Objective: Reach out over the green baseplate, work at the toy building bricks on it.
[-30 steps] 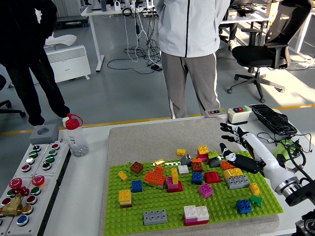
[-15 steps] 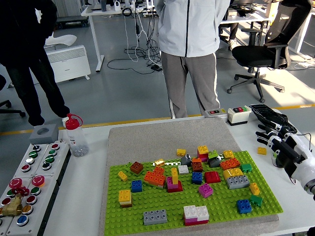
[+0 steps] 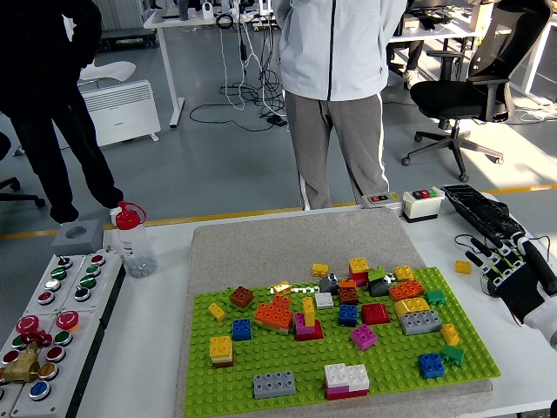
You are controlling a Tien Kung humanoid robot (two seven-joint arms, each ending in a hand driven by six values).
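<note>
The green baseplate [image 3: 296, 366] lies on a grey mat in the middle of the table. Several toy bricks stand on it, among them an orange one [image 3: 273, 314], a red one [image 3: 376, 313], a grey one [image 3: 421, 322] and a white-and-pink one [image 3: 346, 378]. My right hand [image 3: 503, 265] hovers over the white table to the right of the plate, off its edge, fingers spread and holding nothing. A small yellow brick [image 3: 463, 267] lies on the table just left of that hand. My left arm does not appear.
A panel of coloured buttons [image 3: 52, 305] sits at the left edge, with a red-capped bottle [image 3: 133, 239] beside it. A small button box [image 3: 423, 202] and a black keyboard [image 3: 477, 207] lie at the back right. A person [image 3: 335, 96] stands behind the table.
My right hand has pulled back to the right, from over the bricks at the plate's right side to the bare table beyond its edge. The small yellow brick now lies there.
</note>
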